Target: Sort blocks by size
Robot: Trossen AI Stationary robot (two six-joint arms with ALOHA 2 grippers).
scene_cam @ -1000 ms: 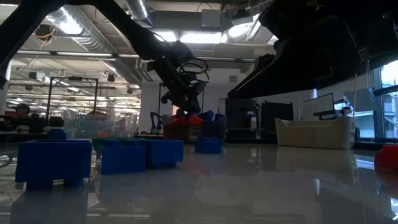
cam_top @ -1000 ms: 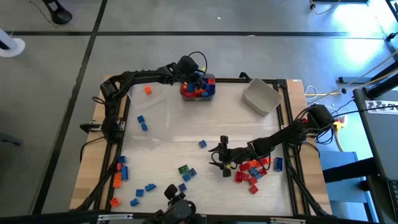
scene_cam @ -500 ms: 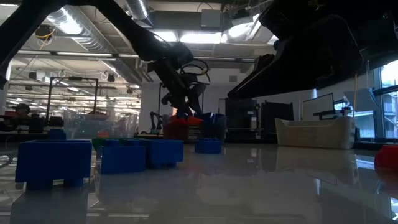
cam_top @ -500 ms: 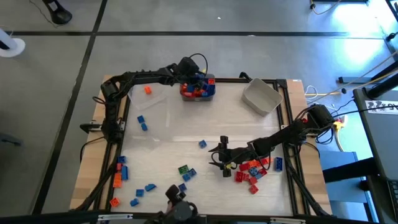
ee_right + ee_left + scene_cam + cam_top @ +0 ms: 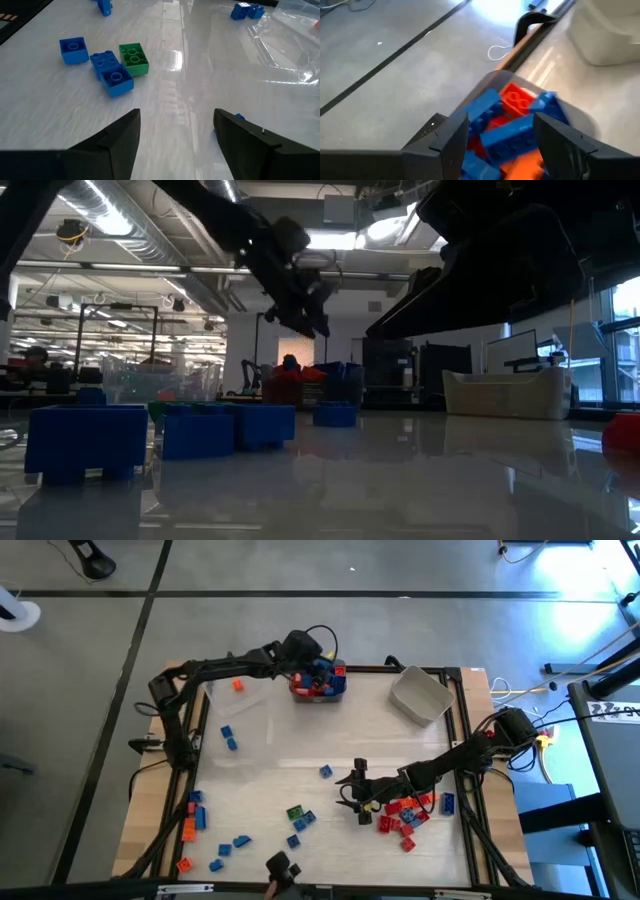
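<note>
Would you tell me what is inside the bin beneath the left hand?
The bin holds heaped blue, red and orange blocks; the lower layers are covered.

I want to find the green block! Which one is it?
Look at the near middle of the table, left of the right gripper. A small cluster lies there: the green block touches blue blocks, and it is the only green one.

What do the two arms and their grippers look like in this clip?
Both arms are dark, slim and jointed, with black cables looping along them. The left gripper has two broad, flat, angular black fingers; a cable loop arcs over its wrist in the high view. The right gripper has the same matte black wedge-shaped fingers. A small yellow patch can be made out on the right gripper.
</note>
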